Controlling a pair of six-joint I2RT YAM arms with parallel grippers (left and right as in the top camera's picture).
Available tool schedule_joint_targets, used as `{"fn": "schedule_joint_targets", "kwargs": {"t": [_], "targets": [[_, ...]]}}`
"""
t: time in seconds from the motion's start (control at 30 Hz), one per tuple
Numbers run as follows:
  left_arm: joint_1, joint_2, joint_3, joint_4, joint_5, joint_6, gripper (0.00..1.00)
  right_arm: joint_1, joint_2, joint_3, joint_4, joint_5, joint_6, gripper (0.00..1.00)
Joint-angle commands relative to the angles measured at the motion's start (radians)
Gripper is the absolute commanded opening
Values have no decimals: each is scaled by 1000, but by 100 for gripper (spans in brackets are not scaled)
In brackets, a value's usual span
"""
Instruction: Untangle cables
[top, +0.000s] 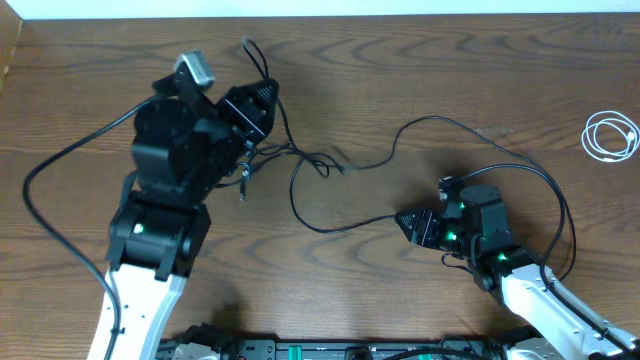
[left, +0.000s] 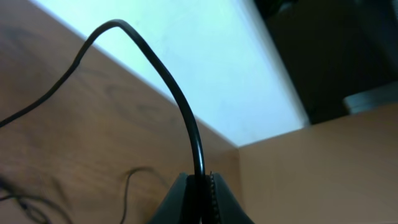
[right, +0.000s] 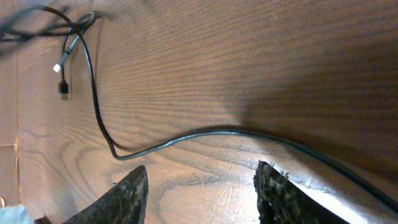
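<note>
Thin black cables (top: 330, 165) lie tangled on the wooden table between the arms, with a knot and small plug ends (right: 63, 78) near my left arm. My left gripper (top: 262, 97) is shut on a black cable (left: 186, 112), which arches up from its jaws (left: 200, 186). My right gripper (top: 408, 222) is open and empty, low over the table, with a black cable (right: 205, 134) lying just beyond its fingertips (right: 202, 186). A coiled white cable (top: 611, 134) lies at the far right edge.
The table's far edge (top: 330, 14) runs along the top. A thicker black arm wire (top: 60, 165) loops at the left. Another arm wire (top: 560, 215) curves behind my right arm.
</note>
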Motion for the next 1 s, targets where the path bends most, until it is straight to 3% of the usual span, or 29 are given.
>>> {"fn": "schedule_joint_targets", "kwargs": {"t": [0.0,0.5,0.77,0.97], "targets": [[-10,49,24,2,131,152,8,4,0,-5,0,4,-5,54],[-269,334,86,-60,220,245,8,4,0,-5,0,23,-5,53],[-377,460,97,-51,49,271,8,4,0,-5,-5,45,-5,52],[-383,532,97,-47,-15,319,30,4,0,-6,-27,49,-5,54]]}}
